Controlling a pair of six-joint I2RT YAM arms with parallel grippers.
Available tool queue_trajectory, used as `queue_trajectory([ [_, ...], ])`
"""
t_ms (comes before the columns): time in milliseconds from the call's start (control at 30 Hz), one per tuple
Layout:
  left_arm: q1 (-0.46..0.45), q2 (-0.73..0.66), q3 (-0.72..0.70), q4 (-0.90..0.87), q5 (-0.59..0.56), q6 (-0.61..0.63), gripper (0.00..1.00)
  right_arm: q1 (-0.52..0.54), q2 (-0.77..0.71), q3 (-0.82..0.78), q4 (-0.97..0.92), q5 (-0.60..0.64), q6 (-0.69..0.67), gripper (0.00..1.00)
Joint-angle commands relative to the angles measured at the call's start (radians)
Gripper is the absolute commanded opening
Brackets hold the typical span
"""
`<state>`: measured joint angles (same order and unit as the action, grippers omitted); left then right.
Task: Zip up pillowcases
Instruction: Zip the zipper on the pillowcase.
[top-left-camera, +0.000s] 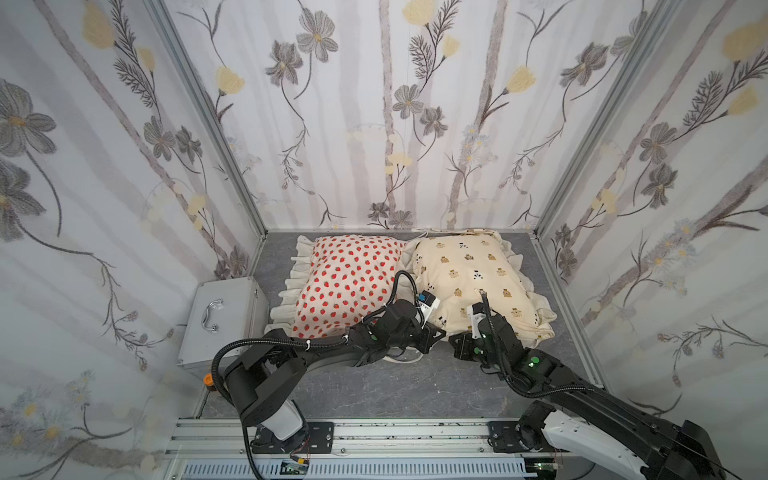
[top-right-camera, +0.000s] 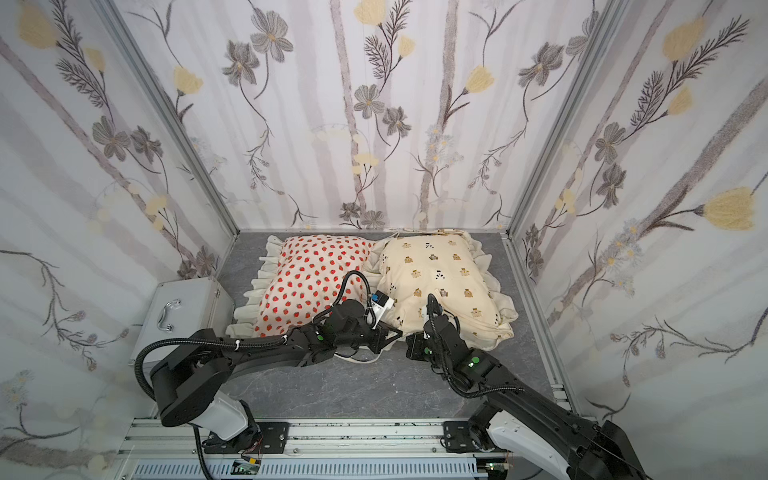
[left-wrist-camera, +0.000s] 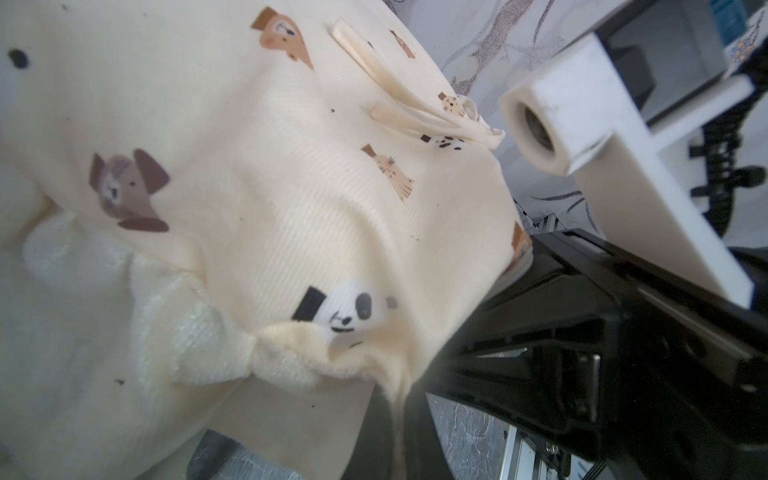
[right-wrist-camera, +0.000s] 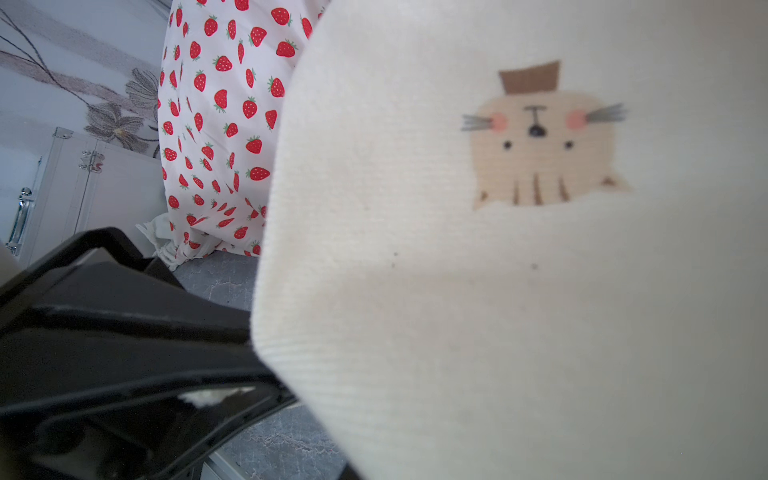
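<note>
At back of grey marbled tabletop (top-left-camera: 395, 386), side by side & touching: white stuffed fabric pillowcase w/ red strawberries (top-left-camera: 345, 278) on L, cream stuffed fabric pillowcase w/ small brown bears (top-left-camera: 469, 274) on R, cream ruffles round both. Bear one hard up to rear of floral-print walls (top-left-camera: 374, 124), R ruffle near side frame. Close by to L of strawberry one, against L wall: silver metal case w/ curved handle (top-left-camera: 220, 316), handle side up, clear of both arms. Left gripper (top-left-camera: 438, 332) at near-L corner of bear pillowcase, clenched on a pinch of its cream fabric; in L wrist view, cloth drawn down to a point at black jaw. Right gripper (top-left-camera: 457, 344) just beside it on same near edge, aimed toward L one, jaws closed tight; held thing, if any: can't tell, tips hidden in R wrist view behind bulge of bear fabric. In the way: L arm across near-R corner of strawberry pillowcase, covering that corner in both top views; R wrist + cam over near edge of bear one. Zip line hidden in every view. Thin cream tie (top-left-camera: 405, 358) loose on tabletop under L wrist. Flat cream ties (left-wrist-camera: 415, 104) on bear fabric in L wrist view. Along front edge: aluminium rail (top-left-camera: 415, 432) w/ both arm bases on it.
</note>
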<state>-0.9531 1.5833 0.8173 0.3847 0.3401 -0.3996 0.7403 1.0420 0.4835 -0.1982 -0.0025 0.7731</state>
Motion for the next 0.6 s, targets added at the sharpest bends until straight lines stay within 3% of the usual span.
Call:
queue_trajectory([
  [0, -0.001, -0.002, 0.003, 0.029, -0.003, 0.001, 0.00, -0.001, 0.002, 0.010, 0.058, -0.001, -0.008, 0.05],
  [567, -0.001, -0.025, -0.011, 0.036, -0.127, -0.031, 0.00, -0.013, -0.009, 0.013, -0.024, -0.003, 0.061, 0.00],
])
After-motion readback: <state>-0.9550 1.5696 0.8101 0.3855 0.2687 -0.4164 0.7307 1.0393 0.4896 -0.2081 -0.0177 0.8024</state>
